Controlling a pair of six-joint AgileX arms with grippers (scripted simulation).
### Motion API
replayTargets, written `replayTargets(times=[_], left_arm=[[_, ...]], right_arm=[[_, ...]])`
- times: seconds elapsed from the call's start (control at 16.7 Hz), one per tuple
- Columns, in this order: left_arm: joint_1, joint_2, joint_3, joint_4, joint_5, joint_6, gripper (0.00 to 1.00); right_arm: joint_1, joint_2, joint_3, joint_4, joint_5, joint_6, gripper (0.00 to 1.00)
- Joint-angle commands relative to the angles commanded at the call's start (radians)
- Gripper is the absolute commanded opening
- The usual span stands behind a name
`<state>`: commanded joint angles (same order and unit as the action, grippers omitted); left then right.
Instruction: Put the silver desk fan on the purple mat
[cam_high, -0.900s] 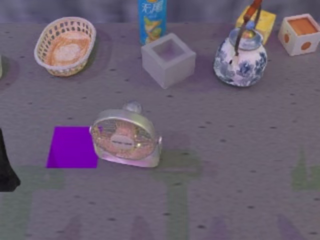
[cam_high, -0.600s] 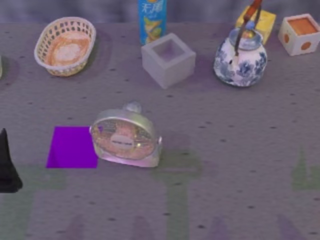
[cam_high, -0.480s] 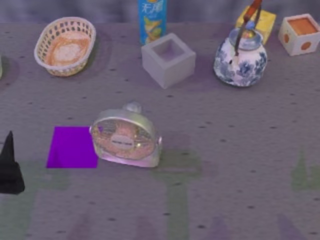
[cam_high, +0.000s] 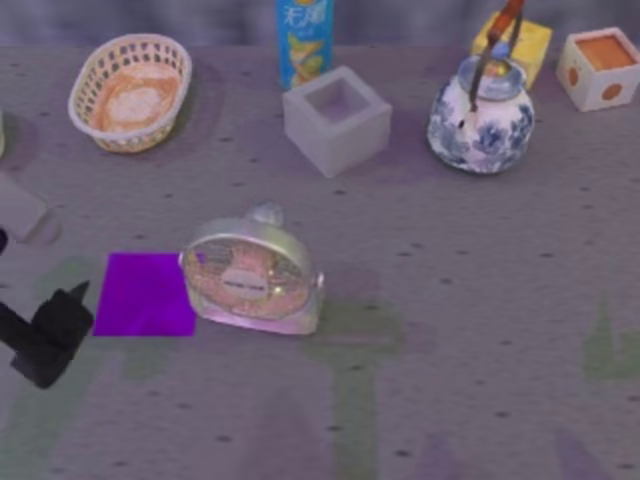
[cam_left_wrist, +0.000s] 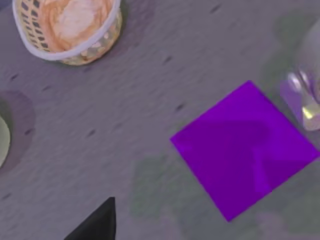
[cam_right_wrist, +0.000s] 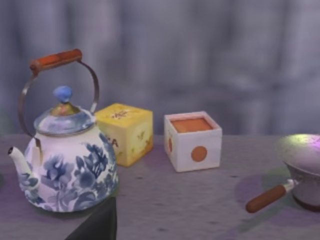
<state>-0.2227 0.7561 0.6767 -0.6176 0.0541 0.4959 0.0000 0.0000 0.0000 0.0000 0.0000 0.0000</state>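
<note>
Fan overlapping mat edge, left claw beside

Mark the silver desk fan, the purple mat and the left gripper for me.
silver desk fan (cam_high: 250, 278), top view, white centre label of the grille.
purple mat (cam_high: 143, 294), top view, middle of the sheet.
left gripper (cam_high: 60, 315), top view, dark tip beside the mat's left edge.

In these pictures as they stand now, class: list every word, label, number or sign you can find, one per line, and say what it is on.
Blue carton: white characters near its top, too blurred to read.
Fan: white centre label with dark lettering, too small to read.
Yellow box: dark marks on its top and side, not readable.
White box: a plain orange dot on each side, no text.
No numbers can be read anywhere.
</note>
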Motion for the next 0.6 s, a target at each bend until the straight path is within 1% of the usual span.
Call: replayTargets(times=[0.36,0.6], left_arm=[[-0.153,0.567,0.540,-0.410,-0.004,0.335,1.00],[-0.241,0.910,0.872,-0.631,-0.021,0.527,1.00]], right_arm=[[0.000,0.000,0.000,0.000,0.000,0.000,1.00],[0.000,0.000,0.000,0.000,0.000,0.000,1.00]])
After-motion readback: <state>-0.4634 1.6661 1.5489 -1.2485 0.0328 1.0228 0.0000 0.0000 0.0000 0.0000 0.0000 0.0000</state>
